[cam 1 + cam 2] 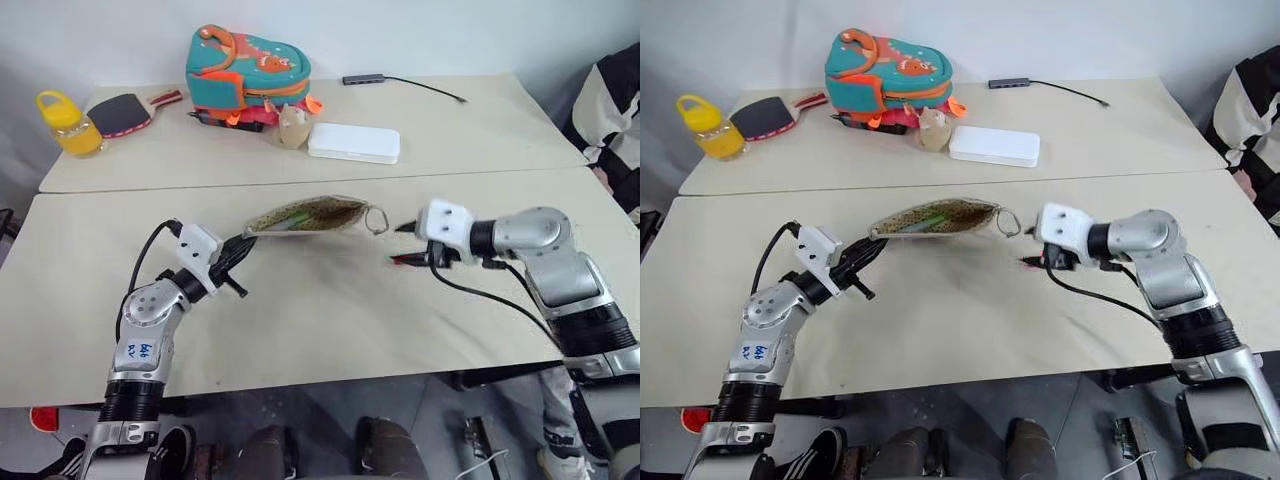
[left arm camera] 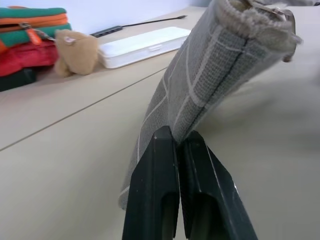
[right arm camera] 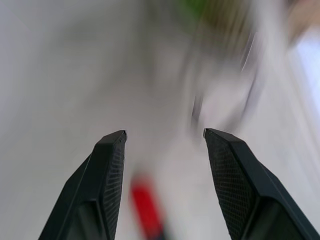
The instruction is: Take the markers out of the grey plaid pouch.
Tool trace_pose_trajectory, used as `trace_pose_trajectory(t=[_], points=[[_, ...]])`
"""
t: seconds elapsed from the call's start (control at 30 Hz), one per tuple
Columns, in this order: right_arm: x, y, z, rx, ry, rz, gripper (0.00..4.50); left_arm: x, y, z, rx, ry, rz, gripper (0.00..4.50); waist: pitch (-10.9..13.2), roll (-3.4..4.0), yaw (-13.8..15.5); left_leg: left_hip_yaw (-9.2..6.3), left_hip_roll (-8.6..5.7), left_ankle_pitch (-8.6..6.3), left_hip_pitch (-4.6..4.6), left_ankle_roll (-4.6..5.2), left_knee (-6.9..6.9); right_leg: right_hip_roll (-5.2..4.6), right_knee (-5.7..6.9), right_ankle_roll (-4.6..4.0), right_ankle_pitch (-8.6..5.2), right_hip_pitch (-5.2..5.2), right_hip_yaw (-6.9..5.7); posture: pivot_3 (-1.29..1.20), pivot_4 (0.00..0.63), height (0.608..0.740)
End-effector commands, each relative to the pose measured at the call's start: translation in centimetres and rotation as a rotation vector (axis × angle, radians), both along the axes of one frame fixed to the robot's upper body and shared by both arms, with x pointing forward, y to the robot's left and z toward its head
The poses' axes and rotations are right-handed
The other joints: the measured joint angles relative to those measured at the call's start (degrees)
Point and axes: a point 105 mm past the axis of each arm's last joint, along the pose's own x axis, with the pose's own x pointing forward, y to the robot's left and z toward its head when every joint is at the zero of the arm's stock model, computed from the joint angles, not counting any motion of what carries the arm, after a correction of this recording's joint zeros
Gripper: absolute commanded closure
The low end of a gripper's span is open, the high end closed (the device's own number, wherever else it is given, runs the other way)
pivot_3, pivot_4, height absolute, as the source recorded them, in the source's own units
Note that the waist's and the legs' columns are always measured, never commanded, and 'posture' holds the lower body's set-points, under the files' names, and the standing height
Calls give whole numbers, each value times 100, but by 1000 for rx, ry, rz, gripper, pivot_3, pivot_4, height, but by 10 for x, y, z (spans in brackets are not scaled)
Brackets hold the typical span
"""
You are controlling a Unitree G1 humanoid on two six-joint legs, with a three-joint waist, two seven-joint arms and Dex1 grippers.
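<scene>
My left gripper [image 1: 243, 243] is shut on one end of the grey plaid pouch [image 1: 310, 213] and holds it up over the table, mouth open and speckled lining showing. A green marker [image 1: 925, 222] lies inside the pouch. Just past the pouch's loop end, my right gripper [image 1: 404, 243] is open with nothing in its grip. A red marker [image 1: 408, 259] is just below it, close to the table top; it appears as a red blur [image 3: 147, 207] between the open fingers. In the left wrist view the black fingers [image 2: 165, 170] pinch the pouch fabric [image 2: 210, 75].
On the far table are a teal-and-orange backpack [image 1: 247, 65], a small plush toy [image 1: 292, 127], a white flat box [image 1: 354, 142], a paddle [image 1: 122, 113], a yellow bottle [image 1: 68, 122] and a cabled hub [image 1: 365, 78]. A person in stripes [image 1: 615, 110] is at the right edge.
</scene>
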Motion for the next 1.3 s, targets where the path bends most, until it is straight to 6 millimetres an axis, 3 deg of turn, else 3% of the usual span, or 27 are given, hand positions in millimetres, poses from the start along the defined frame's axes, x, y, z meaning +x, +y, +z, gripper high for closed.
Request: trace_pose_trajectory(t=[0.03,0.2,0.23,0.4,0.47,0.57,0.73,0.83,0.93,1.3], points=[[-22,26,43,153,-47,114,2597,-7,-10,14,-37,-32,-46,4500,0,-1,10,-3,0,0,0,0,0,0,2,0,0,0,-1,0,150,740],[-13,44,31,132,-64,79,4341,-5,-13,15,-100,46,-35,4500,-3,-6,83,-8,-9,-2,-3,2,2,-6,-2,1,1,4,-1,0,150,740],[-11,46,27,108,-78,74,4469,-4,-13,16,-105,54,-33,4500,-3,-6,83,-7,-9,-2,-2,3,3,-6,-1,1,1,4,-1,0,150,740],[1,52,-4,-104,-183,73,4469,-20,-32,19,-139,116,-157,4500,-3,-6,40,-2,-7,-2,-3,2,1,-5,1,1,1,0,0,0,150,740],[6,55,2,-86,-225,63,4469,-25,-38,19,-123,132,-196,4500,-3,-6,21,-2,-7,-1,-3,1,-1,-5,1,1,1,-1,-1,0,150,740],[12,48,-3,-202,-290,62,4469,-31,-45,21,-138,168,-247,4500,-3,-6,4,-2,-6,0,-2,0,-1,-2,1,1,0,0,0,0,150,740],[5,44,-11,-340,-248,140,4469,-38,-55,16,-175,221,-300,4500,-3,-6,4,-1,-3,0,0,-2,-2,2,-2,1,0,1,4,0,150,740],[4,47,-8,-369,-218,156,3970,-37,-59,9,-268,291,-321,4500,-3,-6,5,-1,-3,0,-1,-1,0,2,-2,1,0,1,5,0,150,740],[7,52,-13,-384,-177,157,3033,-38,-64,6,-361,367,-363,4500,-3,-6,12,-3,-2,0,-1,-1,3,2,-1,1,0,2,4,0,150,740],[15,58,-43,-495,-82,139,3033,-37,-64,-8,-402,490,-386,4500,-3,-6,5,-2,-3,0,0,-2,2,2,0,1,0,3,4,0,150,740]])
